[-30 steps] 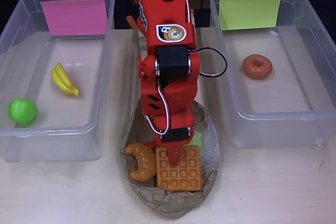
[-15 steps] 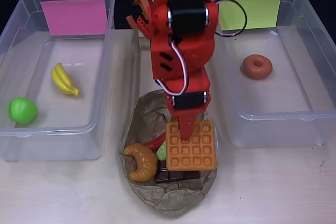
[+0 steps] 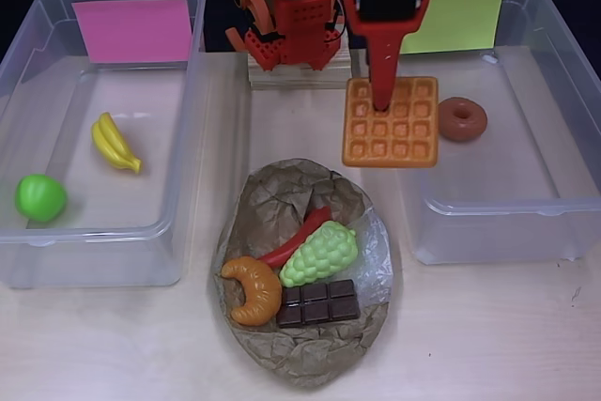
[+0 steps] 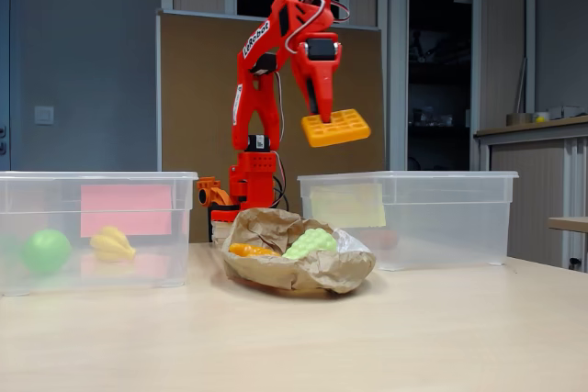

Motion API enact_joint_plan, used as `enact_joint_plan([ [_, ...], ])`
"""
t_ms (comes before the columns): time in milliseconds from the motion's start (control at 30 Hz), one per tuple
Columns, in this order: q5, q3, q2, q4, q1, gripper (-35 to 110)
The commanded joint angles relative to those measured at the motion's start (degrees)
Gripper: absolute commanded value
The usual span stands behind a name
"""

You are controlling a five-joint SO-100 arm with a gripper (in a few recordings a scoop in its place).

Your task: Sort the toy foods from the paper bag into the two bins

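Overhead view showed the gripper (image 3: 383, 100) clamped on the waffle (image 3: 390, 123), held high over the yellow-sheet bin's (image 3: 488, 208) left rim, beside the donut (image 3: 462, 118). Croissant (image 3: 251, 288), grapes (image 3: 317, 253), chili (image 3: 295, 237) and chocolate (image 3: 318, 302) lay on the bag (image 3: 310, 359).

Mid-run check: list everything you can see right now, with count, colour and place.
Bins: 2, clear; pink-sheet bin at left of the overhead view, yellow-green-sheet bin at right.
Bananas: 1 bunch, yellow, in the pink-sheet bin.
Apple: 1, green, in the pink-sheet bin.
Donut: 1, brown, in the yellow-green-sheet bin.
Bag: 1, brown paper, on the table between the bins.
Croissant: 1, orange, on the bag.
Grapes: 1, pale green, on the bag.
Chili: 1, red, on the bag, partly under the grapes.
Chocolate: 1, dark brown, on the bag.
Waffle: 1, orange, held in the air over the right bin's edge.
Table: 1, light wood.
Gripper: 1, red, shut on the waffle.
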Motion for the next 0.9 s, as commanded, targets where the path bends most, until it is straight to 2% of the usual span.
enact_joint_plan([
  [0,10.81,2.81,5.45,0.44,-8.53,4],
  [200,29.88,7.56,7.47,-1.32,-22.94,4],
  [400,42.71,16.08,7.03,-12.13,-31.9,5],
  [600,48.6,30.06,6.77,-29.0,-35.24,5],
  [867,48.52,42.54,4.04,-45.97,-34.1,6],
])
